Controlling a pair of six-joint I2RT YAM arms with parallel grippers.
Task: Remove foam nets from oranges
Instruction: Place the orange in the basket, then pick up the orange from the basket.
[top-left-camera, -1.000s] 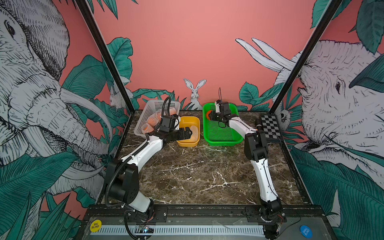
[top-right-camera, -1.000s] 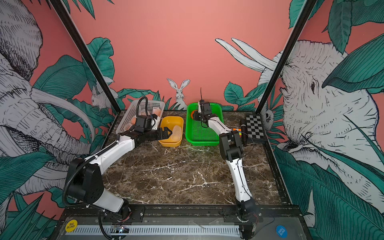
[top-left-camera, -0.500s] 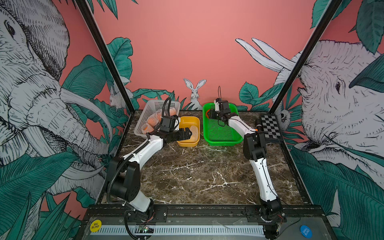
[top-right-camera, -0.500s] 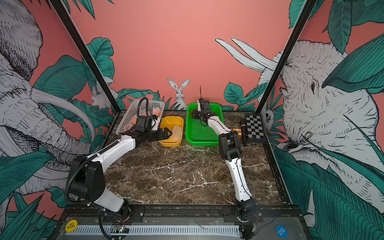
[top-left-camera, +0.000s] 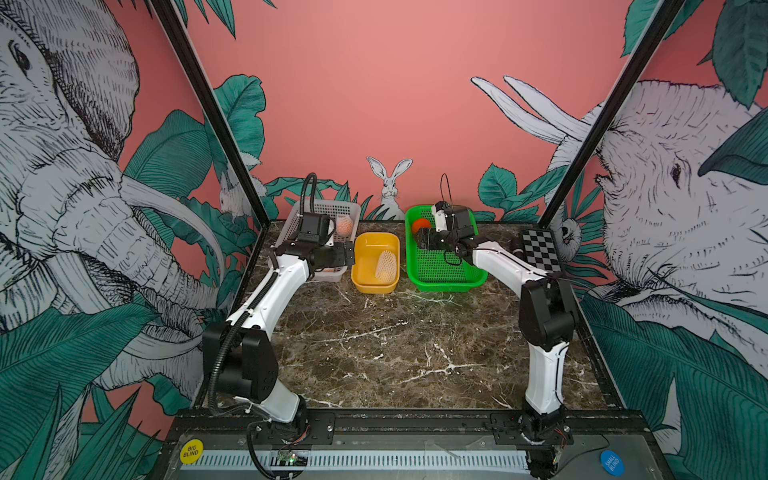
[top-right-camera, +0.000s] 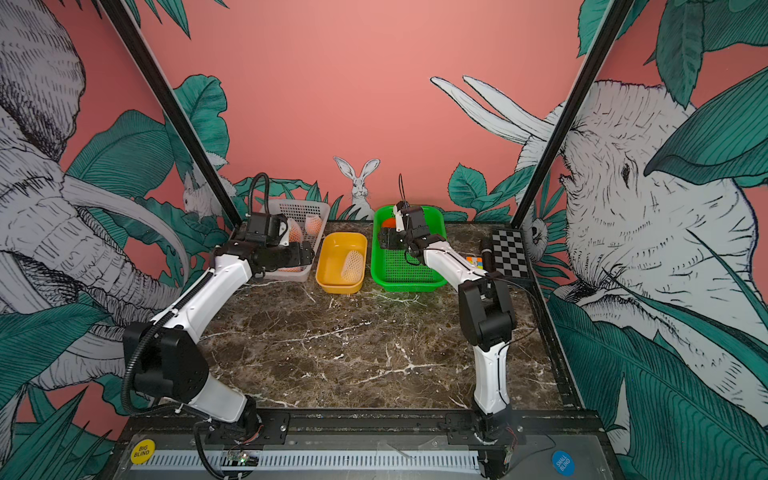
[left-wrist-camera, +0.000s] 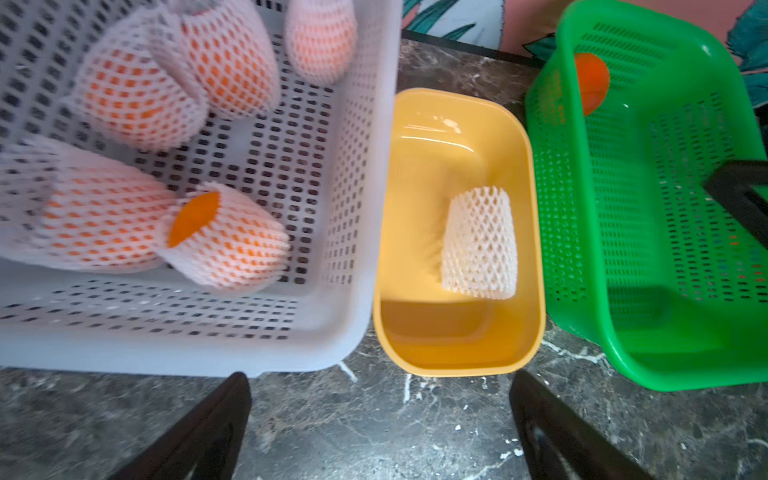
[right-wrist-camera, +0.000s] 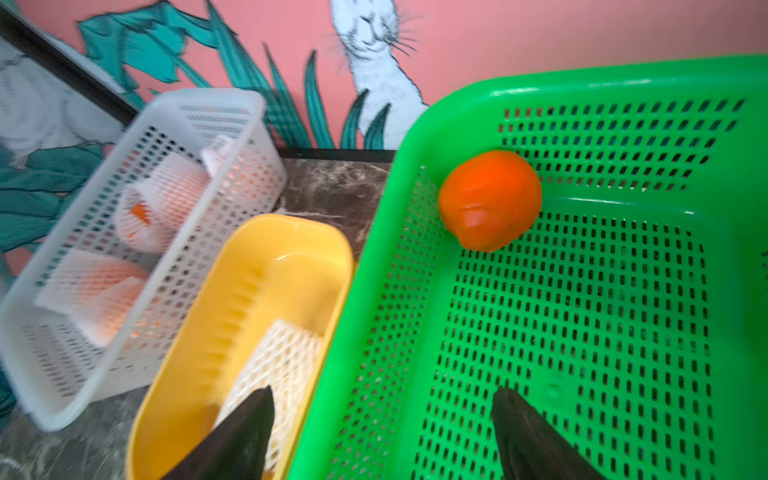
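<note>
- The left tool (left-wrist-camera: 380, 380) is spread wide and empty, over bare surface (left-wrist-camera: 374, 436) just before the white basket (left-wrist-camera: 365, 208) rim.
- Five netted oranges (left-wrist-camera: 137, 95) crowd that basket.
- The right tool (right-wrist-camera: 382, 391) is parted and holds nothing, straddling the green basket (right-wrist-camera: 623, 79) rim; a bare orange (right-wrist-camera: 490, 199) sits in its corner.
- An empty foam net (left-wrist-camera: 478, 243) lies in the yellow tub (left-wrist-camera: 415, 108).

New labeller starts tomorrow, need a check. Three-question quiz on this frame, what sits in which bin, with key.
1. True or false: the bare orange lies in the yellow tub.
2. Pick one. What lies in the yellow tub? A: an empty foam net. B: a bare orange. C: two netted fruits.
3. Count: how many netted oranges does the left wrist view show in the white basket?

Key
1. False: it lies in a far corner of the green basket.
2. A.
3. Five.
</note>
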